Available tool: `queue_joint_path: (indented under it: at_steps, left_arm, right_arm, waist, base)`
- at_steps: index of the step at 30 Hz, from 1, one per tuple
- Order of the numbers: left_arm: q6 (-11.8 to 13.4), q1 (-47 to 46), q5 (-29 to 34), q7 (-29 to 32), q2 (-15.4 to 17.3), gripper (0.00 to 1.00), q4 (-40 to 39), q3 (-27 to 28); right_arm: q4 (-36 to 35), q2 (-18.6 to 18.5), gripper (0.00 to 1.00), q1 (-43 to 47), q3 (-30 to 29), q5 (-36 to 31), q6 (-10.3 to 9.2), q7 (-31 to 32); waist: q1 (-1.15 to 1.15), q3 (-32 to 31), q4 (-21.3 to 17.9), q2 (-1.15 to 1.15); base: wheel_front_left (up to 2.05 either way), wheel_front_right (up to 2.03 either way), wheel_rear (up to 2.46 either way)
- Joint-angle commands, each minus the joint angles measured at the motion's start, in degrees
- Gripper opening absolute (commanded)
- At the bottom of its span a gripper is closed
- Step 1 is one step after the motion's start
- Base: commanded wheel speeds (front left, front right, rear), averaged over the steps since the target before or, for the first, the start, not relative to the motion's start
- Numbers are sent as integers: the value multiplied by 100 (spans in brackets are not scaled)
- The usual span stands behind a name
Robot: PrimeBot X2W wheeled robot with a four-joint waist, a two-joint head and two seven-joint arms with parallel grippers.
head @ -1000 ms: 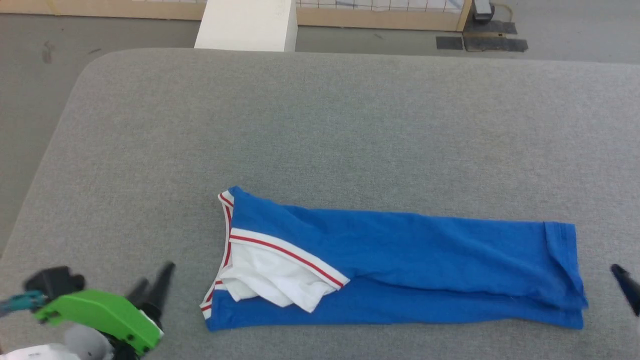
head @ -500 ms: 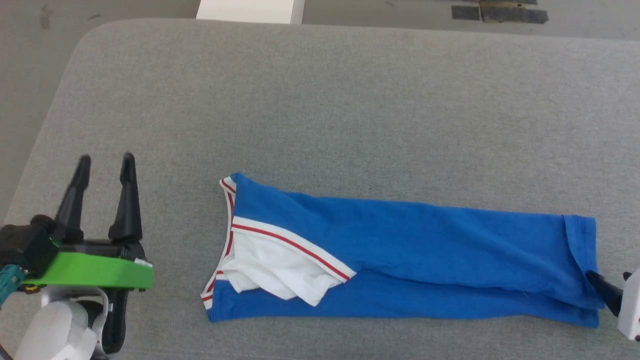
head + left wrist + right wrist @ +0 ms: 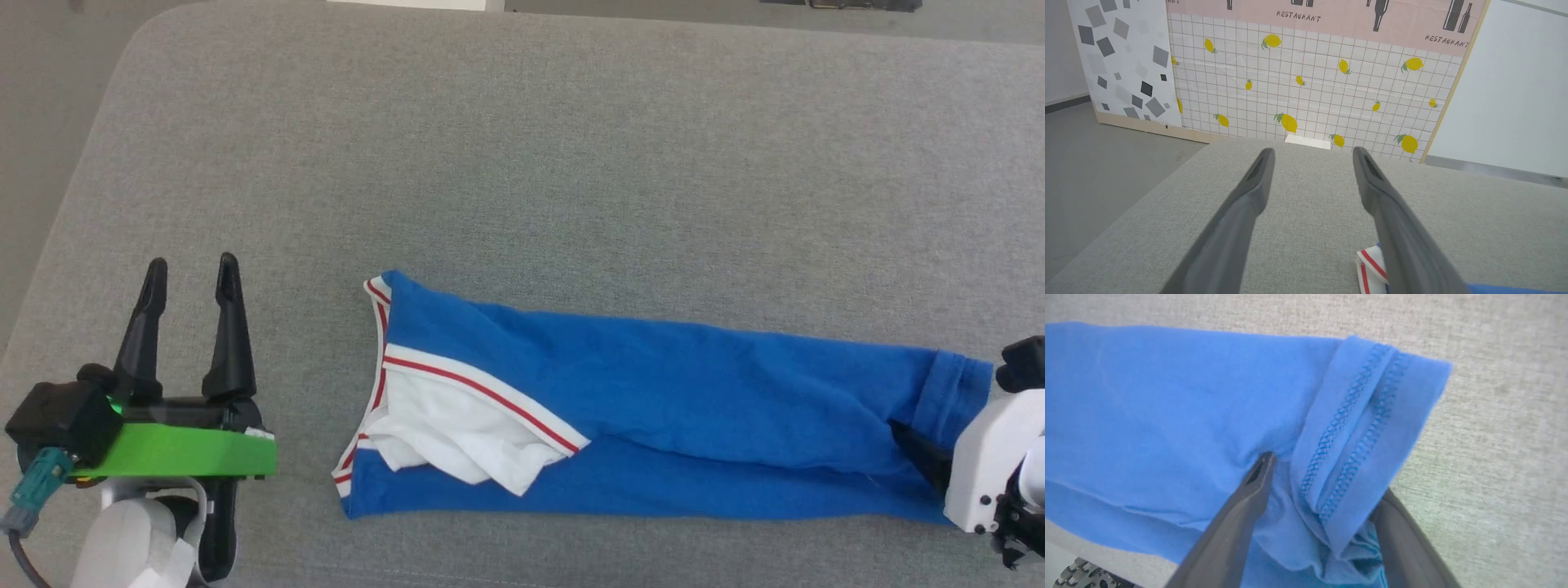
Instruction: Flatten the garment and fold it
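Since a second ago the right gripper has come in from the table's right side and now straddles the hem end of the garment. The left gripper has swung up from a low, slanted pose to point straight away from the robot. The head camera has tipped down too, so the shirt's shift in the frame is not a move of its own.

The royal-blue jersey T-shirt lies folded lengthwise into a long strip across the near part of the grey fabric-covered table, collar end to the left and hem to the right. A white sleeve with red-and-white striped trim spills out near the collar end.

At the hem, the right gripper's fingers are spread wide. One dark finger rests on top of the blue cloth. The other runs under the turned-up stitched hem, so the corner sits between them, not pinched.

The left gripper hovers over bare table to the left of the collar, apart from the cloth, fingers wide apart and empty. Beyond it stands a lemon-print panel.
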Motion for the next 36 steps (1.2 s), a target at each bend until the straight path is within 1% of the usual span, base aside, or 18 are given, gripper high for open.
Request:
queue_joint_path:
  at_steps: [1,3,4,5,6,10,14,15,18,20,22,24,27,30,31,32,35,36]
  left_arm:
    - [-48,28,59,-21,-54,100,52,41]
    - [-83,11,95,-21,-101,100,99,61]
    - [-100,5,109,-21,-129,100,114,73]
    - [-110,7,123,-21,-147,100,131,80]
    - [-122,7,140,-21,-166,100,144,90]
    - [-151,9,182,-21,-205,100,195,115]
    - [-168,12,203,-21,-220,100,206,138]
    - [-176,17,227,-21,-234,100,209,146]
    - [-180,31,251,-21,-261,100,216,136]
    - [-182,46,255,-21,-277,100,237,133]
    - [-183,62,248,-21,-292,100,260,130]
    - [-184,84,250,-21,-304,100,274,131]
    - [-186,133,253,-21,-322,100,300,139]
    - [-186,188,248,-21,-330,100,328,138]
    - [-186,216,248,-21,-335,100,333,143]
    - [-187,304,255,-21,-399,100,374,203]
    - [-187,336,276,-21,-451,100,390,222]
    - [-187,339,283,-21,-469,100,397,224]
  right_arm:
    - [81,67,100,-28,140,66,-5,35]
    - [172,36,100,-35,158,103,-5,116]
    - [199,12,28,-47,165,98,-5,156]
    - [207,-11,11,-62,141,80,-5,146]
    - [233,-32,0,-76,87,42,-5,131]
    - [332,-81,0,-139,-234,-151,-5,153]
    - [445,-167,0,-203,-798,-563,-5,223]
    - [553,-184,0,-248,-1348,-996,-5,298]
    - [639,-178,0,-297,-1914,-1590,-5,342]
    - [672,-171,0,-296,-2177,-2088,-5,454]
    - [631,-28,0,-351,-2460,-2442,-5,576]
    - [504,114,0,-392,-2573,-2700,-5,703]
    - [193,190,0,-353,-2410,-2873,-5,1033]
    - [-223,167,0,-238,-2013,-2746,-5,1528]
    - [-426,138,0,-186,-1833,-2642,-5,1745]
    - [-1243,47,0,-41,-1236,-2194,-5,2319]
    - [-1740,115,0,-14,-825,-1849,-5,2556]
    - [-1866,197,0,-19,-680,-1707,-5,2624]
  waist:
    - [0,-13,4,0]
    - [0,-27,16,0]
    - [0,-32,22,0]
    - [0,-37,25,0]
    - [0,-43,29,0]
    - [0,-49,38,0]
    - [0,-63,34,0]
    - [0,-77,30,0]
    - [0,-89,17,0]
    - [0,-122,8,0]
    - [0,-155,-1,0]
    - [0,-206,-25,0]
    - [0,-298,-63,0]
    - [0,-412,-113,0]
    - [0,-456,-134,0]
    - [0,-598,-192,0]
    - [0,-650,-212,0]
    - [0,-662,-215,0]
  base:
    - [0,0,0]
    - [0,0,0]
    - [0,0,0]
    - [0,0,0]
    - [0,0,0]
    - [0,0,0]
    - [0,0,0]
    - [0,0,0]
    - [0,0,0]
    - [0,0,0]
    - [0,0,0]
    - [0,0,0]
    - [0,0,0]
    - [0,0,0]
    - [0,0,0]
    - [0,0,0]
    - [0,0,0]
    - [0,0,0]
